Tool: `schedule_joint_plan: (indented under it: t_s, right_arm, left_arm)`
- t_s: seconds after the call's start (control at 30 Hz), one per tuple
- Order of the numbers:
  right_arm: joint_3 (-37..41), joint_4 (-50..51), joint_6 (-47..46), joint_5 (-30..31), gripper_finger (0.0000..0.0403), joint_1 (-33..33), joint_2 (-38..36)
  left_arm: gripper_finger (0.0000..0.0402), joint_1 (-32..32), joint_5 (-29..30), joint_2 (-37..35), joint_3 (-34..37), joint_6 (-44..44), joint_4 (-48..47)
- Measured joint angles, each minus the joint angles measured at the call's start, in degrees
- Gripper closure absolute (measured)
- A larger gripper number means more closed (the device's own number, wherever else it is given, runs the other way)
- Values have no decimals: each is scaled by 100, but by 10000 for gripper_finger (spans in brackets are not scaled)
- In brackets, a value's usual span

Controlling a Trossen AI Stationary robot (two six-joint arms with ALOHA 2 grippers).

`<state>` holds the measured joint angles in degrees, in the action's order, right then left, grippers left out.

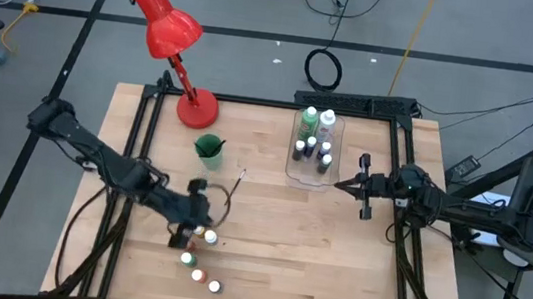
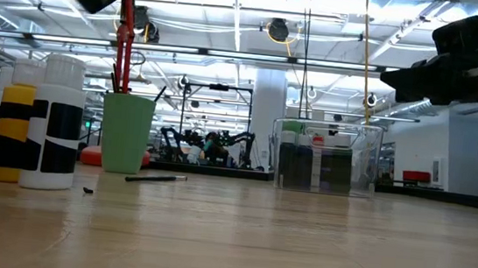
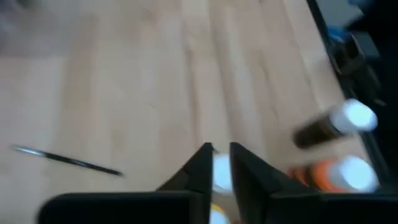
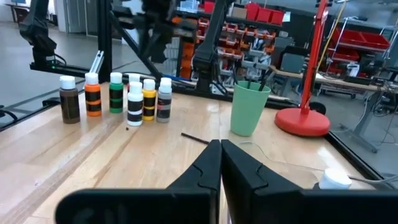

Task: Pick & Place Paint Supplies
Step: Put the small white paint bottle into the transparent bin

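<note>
Several tiny white-capped paint bottles (image 1: 201, 268) stand in a row at the table's near left; they also show in the right wrist view (image 4: 116, 93) and the low view (image 2: 33, 123). My left gripper (image 1: 191, 232) is over this row, nearly shut and empty. A thin dark paintbrush (image 3: 68, 160) lies flat on the table near the green cup (image 1: 208, 148). The clear bin (image 1: 314, 147) holds more bottles. My right gripper (image 1: 345, 186) is shut and empty, just right of the bin. My left gripper is well above one small bottle's white cap (image 3: 221, 180), its two fingers (image 3: 200, 169) slanting down. A bit of yellow shows below the cap. The bottle stands on the table.
A red desk lamp (image 1: 178, 59) stands at the far left, its base (image 4: 302, 121) behind the green cup (image 4: 249, 109). A dark bottle (image 3: 333, 124) and an orange one (image 3: 339, 175) stand close beside my left gripper. Bare wood lies at the table's middle and near right.
</note>
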<state>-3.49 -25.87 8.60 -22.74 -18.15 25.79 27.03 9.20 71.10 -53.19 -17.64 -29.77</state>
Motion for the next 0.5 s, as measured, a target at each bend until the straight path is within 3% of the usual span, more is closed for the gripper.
schedule_joint_plan:
  t_s: [0.3,0.5]
  right_arm:
    - [0,14,-42,7,398,0,34]
    - [0,170,-173,11,398,0,34]
  left_arm:
    - [177,244,-193,462,-4,-263,31]
    - [113,196,-227,721,-4,-238,-25]
